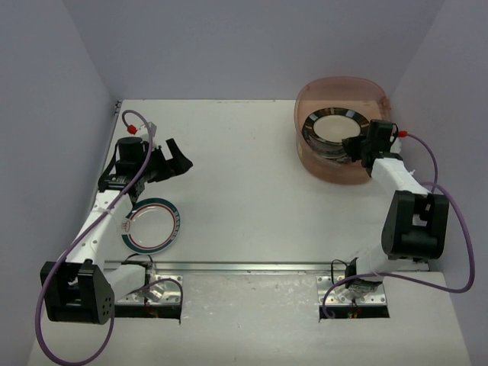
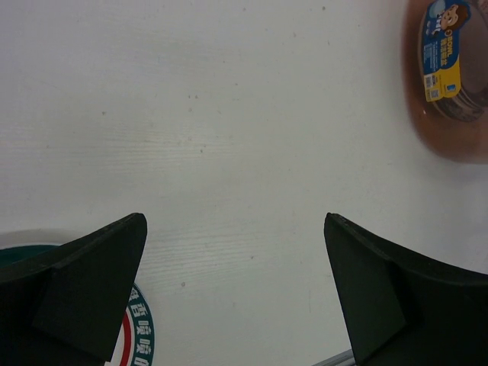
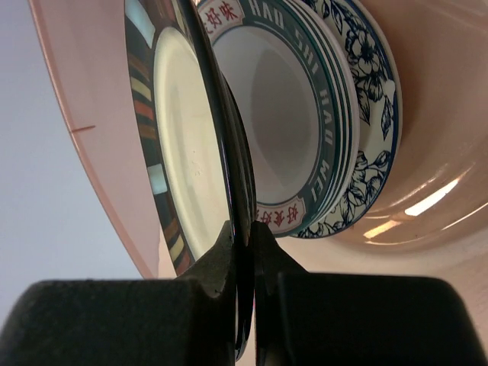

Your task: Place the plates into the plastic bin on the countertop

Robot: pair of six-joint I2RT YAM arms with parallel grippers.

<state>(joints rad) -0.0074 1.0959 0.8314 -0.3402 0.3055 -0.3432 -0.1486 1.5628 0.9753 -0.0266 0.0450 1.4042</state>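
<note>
Top external view: one bin (image 1: 343,90), one plate (image 1: 152,226) out on the counter (image 1: 252,198). Right gripper (image 3: 245,238) clamps a black-rimmed plate (image 3: 183,152) inside; left gripper (image 2: 235,229) spread wide, empty.

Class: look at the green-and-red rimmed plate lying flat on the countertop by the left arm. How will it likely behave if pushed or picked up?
The green-and-red rimmed plate looks rigid, so it should keep its shape. It lies flat on the smooth white countertop, so a push would probably slide it rather than tip it. Its low rim offers little to pinch, so it may slip.
</note>
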